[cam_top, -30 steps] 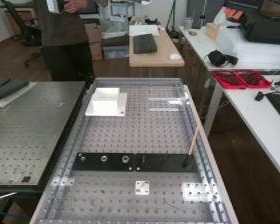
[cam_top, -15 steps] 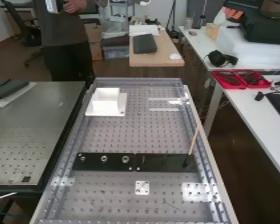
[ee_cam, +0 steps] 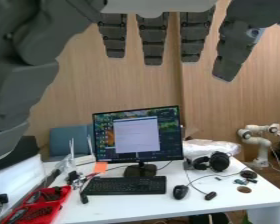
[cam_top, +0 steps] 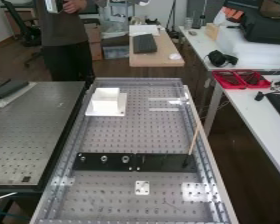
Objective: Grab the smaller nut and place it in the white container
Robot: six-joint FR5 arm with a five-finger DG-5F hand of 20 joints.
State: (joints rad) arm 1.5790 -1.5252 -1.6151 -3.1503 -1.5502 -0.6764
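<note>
In the high view, the smaller nut [cam_top: 82, 159] stood on the flat black bar [cam_top: 94, 165] on the perforated desk [cam_top: 124, 137]. The larger nut [cam_top: 104, 158] lay at its three o'clock, the bearing [cam_top: 125, 159] beyond, the white container [cam_top: 106, 103] well apart towards one o'clock. The wrist view showed the fingers [ee_cam: 152, 42] straight and open.
</note>
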